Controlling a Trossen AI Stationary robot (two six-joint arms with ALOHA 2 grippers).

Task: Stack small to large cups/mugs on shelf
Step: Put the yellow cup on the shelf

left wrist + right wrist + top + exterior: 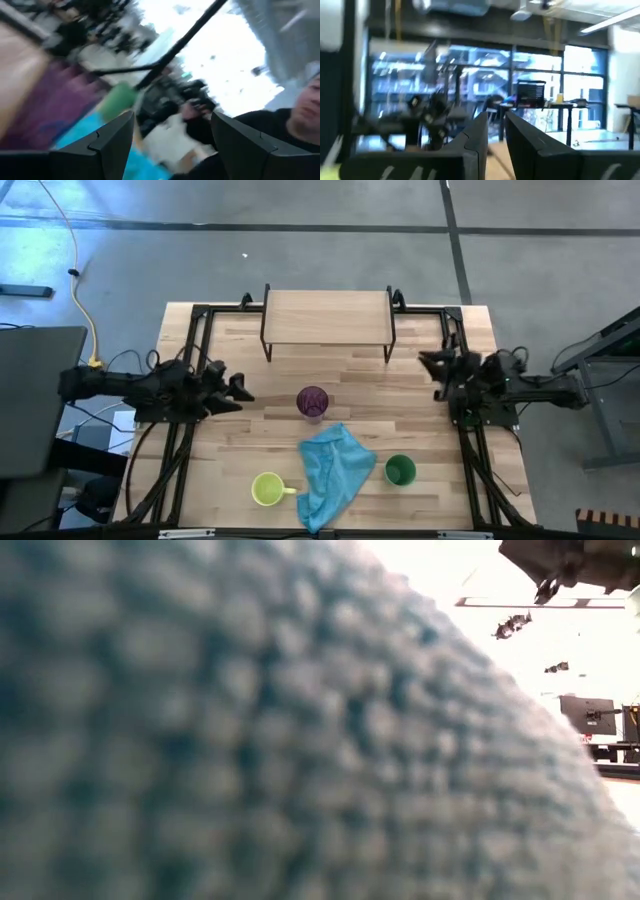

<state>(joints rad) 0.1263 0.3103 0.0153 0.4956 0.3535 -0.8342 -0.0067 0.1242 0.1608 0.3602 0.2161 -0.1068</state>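
Cups (pixel 313 401) sit off shelf (pixel 327 316), both tools clear.

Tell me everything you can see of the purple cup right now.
The purple cup is translucent, likely plastic, with no handle visible. It stands upright, mouth open, on the tabletop just in front of the shelf, not on it. The light blue cloth lies close in front; contact is unclear. No gripper touches it.
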